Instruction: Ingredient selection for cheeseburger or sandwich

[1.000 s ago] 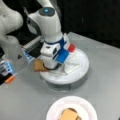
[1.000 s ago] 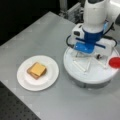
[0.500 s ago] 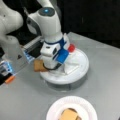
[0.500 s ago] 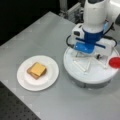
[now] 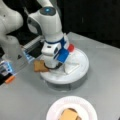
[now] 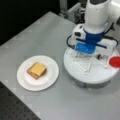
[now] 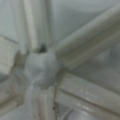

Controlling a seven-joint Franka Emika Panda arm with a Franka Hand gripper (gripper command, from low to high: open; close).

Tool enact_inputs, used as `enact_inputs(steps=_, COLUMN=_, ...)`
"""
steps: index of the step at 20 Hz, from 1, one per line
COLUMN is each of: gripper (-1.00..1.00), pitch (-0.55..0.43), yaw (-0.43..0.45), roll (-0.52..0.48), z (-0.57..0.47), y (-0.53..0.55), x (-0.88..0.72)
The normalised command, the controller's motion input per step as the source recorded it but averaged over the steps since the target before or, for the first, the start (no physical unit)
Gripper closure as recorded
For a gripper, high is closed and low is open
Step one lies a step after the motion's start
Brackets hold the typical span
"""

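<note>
Open and empty, the gripper [image 5: 47, 65] hangs at the white round divided tray's [image 5: 81, 67] edge, open grey bench [image 6: 45, 37] around.

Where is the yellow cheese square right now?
In both front views, the yellow cheese square tops the tan-brown bread slice on the white round plate, beside the white divided tray.

The arm [image 5: 47, 27] reaches straight down, wrist vertical. Its gripper [image 5: 51, 65] hangs low, pointing toward six o'clock in both front views.
</note>
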Motion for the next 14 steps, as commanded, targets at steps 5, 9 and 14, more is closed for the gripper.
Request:
enact_inputs(steps=5, gripper=-1.00, pitch=-0.083, yaw=0.359, roll=-0.134, z=-0.23, y=0.05, x=-0.35)
enact_inputs(steps=9, gripper=-1.00, pitch=-0.083, yaw=0.359, roll=-0.062, z=-0.21, y=0.09, x=-0.35)
enact_inputs(steps=14, gripper=-1.00, pitch=-0.076, yaw=0.347, roll=0.007, z=-0.18, y=0.06, x=-0.34)
